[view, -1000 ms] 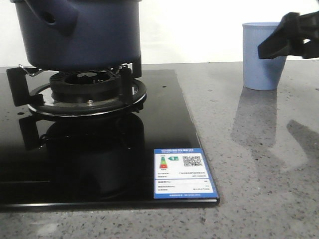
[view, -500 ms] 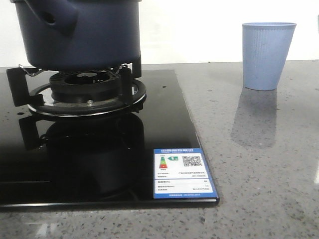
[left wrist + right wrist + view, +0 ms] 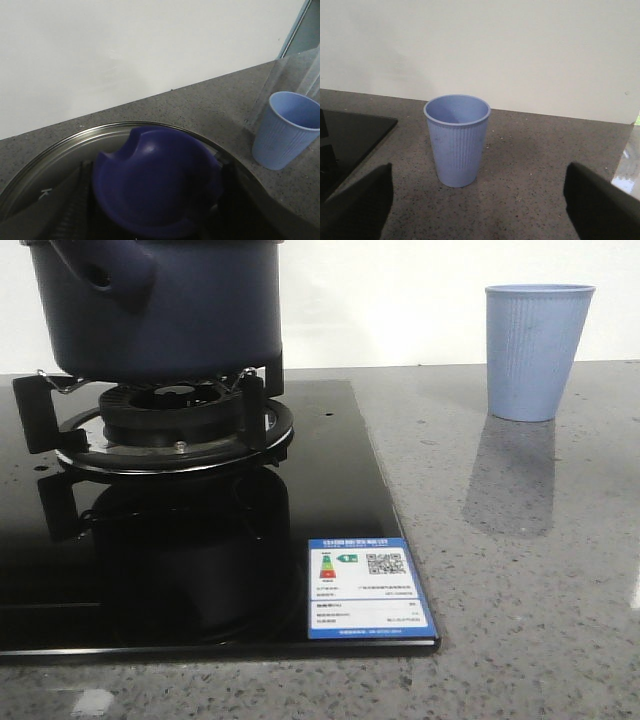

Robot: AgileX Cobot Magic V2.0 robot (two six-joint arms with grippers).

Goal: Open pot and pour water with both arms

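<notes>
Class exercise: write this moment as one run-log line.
pot: on burner, lid on | cup: upright on counter, untouched | right end effector: open, facing cup | left end effector: state unclear

Large dark navy-blue pot (image 3: 160,310): we see its top cropped in front view; left gripper fingers hidden, close-up blurred.

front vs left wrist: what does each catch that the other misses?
Front only: the pot body with its side handle, the burner grate, the black glass cooktop and its energy label.
Left wrist only: the pot's glass lid from above, with its dark blue knob.
Both: the light blue ribbed cup upright on the grey countertop, apart from the pot.
</notes>
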